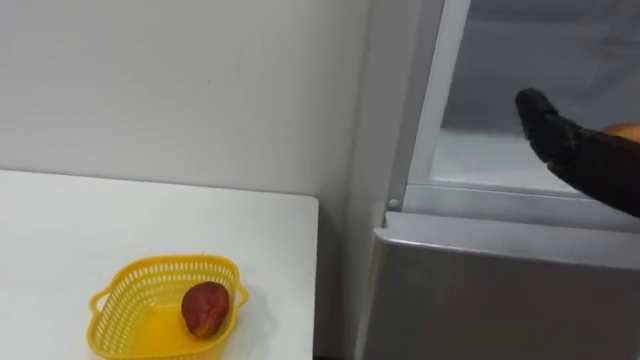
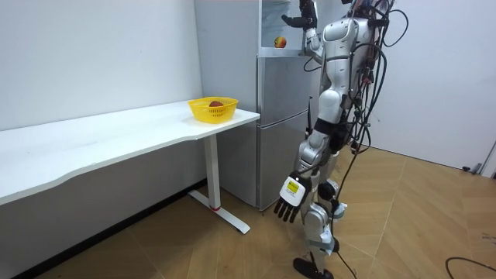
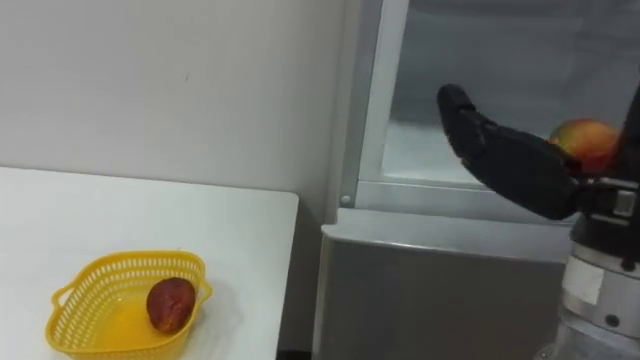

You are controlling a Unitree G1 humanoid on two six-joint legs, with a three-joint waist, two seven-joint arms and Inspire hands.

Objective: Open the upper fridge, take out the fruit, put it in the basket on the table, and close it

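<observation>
1. Now: right robot hand (image 3: 510,160) in front of open upper fridge compartment (image 3: 500,50), fingers straight, close together, empty.
2. Fruit (image 3: 585,143) on fridge shelf (image 3: 420,150), just right of & behind hand's back, nr wrist; contact unclear. Roundish, no clear long axis.
3. Judgement: hand must shift right to close on it. Frame edge (image 3: 372,100) to its left, open room above.
4. Left robot hand (image 2: 291,203) hangs low, relaxed; much farther off.

Soft, even room light falls on my white counter (image 1: 150,230), and the yellow basket (image 1: 112,300) throws only a faint shadow there. The open fridge (image 3: 480,60) glows pale inside, so my dark fingers (image 3: 462,112) stand almost as a silhouette against it.
</observation>
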